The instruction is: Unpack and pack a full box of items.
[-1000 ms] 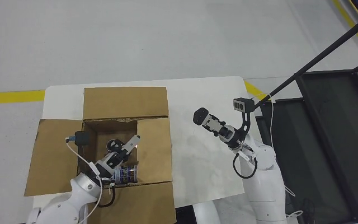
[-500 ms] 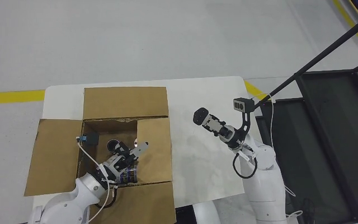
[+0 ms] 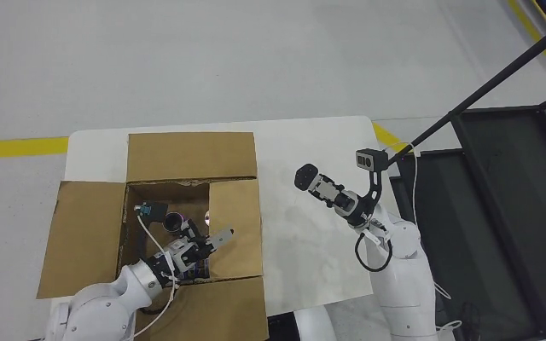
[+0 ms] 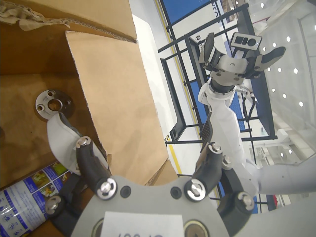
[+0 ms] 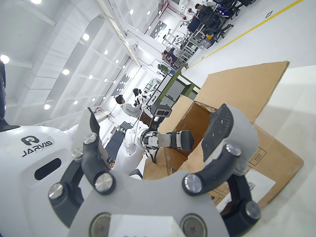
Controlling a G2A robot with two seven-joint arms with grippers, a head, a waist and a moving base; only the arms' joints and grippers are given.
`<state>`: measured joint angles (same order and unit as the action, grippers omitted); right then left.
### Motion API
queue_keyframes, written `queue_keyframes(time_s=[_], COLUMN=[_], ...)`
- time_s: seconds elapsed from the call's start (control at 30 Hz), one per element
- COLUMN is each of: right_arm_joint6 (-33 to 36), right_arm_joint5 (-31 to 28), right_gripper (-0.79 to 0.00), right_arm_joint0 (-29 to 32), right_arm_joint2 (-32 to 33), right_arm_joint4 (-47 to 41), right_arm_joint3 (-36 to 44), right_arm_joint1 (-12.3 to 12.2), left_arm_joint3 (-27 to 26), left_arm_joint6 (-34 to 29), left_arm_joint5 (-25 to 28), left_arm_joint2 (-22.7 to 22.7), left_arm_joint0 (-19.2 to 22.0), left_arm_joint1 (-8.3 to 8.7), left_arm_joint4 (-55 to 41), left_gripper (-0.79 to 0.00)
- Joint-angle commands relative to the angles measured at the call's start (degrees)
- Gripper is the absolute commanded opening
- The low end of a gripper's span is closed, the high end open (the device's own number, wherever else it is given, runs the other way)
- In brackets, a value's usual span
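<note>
Where the left gripper [image 3: 205,237] hangs open and empty in the box [image 3: 192,156], we log a labelled can [image 4: 22,198] lying just beside it. Right gripper [image 3: 305,178]: open, empty.

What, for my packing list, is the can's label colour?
The can has a blue and white label with small pictures, clearest in the left wrist view.

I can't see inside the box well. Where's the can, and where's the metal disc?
can [image 4: 22,206], left wrist view, on its blue label.
disc [image 4: 45,99], left wrist view, on its face beside the middle hole.
</note>
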<state>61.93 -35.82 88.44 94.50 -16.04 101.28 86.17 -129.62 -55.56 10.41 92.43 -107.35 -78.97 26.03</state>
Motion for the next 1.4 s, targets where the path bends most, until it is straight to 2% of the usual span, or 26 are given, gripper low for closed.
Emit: queue_keyframes(time_s=[0.0,0.17,0.33,0.53,0.57,0.6,0.63,0.93,1.37], right_arm_joint6=[-0.61,-4.09,-8.74,-8.74,-8.74,-8.74,-8.74,-8.74,-8.99], right_arm_joint5=[0.33,0.89,1.11,1.11,1.11,1.11,1.11,1.11,1.24], right_gripper=[0.0,0.0,0.0,0.0,0.0,0.0,0.0,0.0,0.0], right_arm_joint0=[0.01,0.53,0.8,0.8,0.8,0.8,0.8,0.8,0.79], right_arm_joint2=[-0.09,0.12,3.36,3.36,3.36,3.36,3.36,3.36,3.37], right_arm_joint4=[0.28,1.61,1.0,1.0,1.0,1.0,1.0,1.0,1.2], right_arm_joint3=[0.19,1.09,0.67,0.67,0.67,0.67,0.67,0.67,0.74], right_arm_joint1=[-0.03,-0.58,-1.22,-1.22,-1.22,-1.22,-1.22,-1.22,-1.24], left_arm_joint3=[0.6,2.32,3.88,5.17,5.24,5.32,5.38,5.58,-0.38], left_arm_joint6=[-1.62,-2.62,-3.41,-2.43,-2.28,-2.28,-2.2,-1.84,-1.51], left_arm_joint5=[0.03,-0.17,-1.18,-1.14,-1.06,-0.98,-1.02,-0.74,0.05], left_arm_joint2=[0.52,-0.73,-2.39,-3.61,-3.53,-3.45,-3.35,-2.35,-1.56], left_arm_joint0=[0.9,2.56,3.52,3.39,3.42,3.43,3.45,2.88,0.96], left_arm_joint1=[0.33,0.89,1.36,1.88,1.99,2.1,2.2,3.17,4.49], left_arm_joint4=[-1.12,-1.42,-2.27,-3.6,-3.87,-4.14,-4.45,-6.41,-9.59], left_gripper=[0.0,0.0,0.0,0.0,-0.268,-0.69,-0.785,-0.785,-0.785])
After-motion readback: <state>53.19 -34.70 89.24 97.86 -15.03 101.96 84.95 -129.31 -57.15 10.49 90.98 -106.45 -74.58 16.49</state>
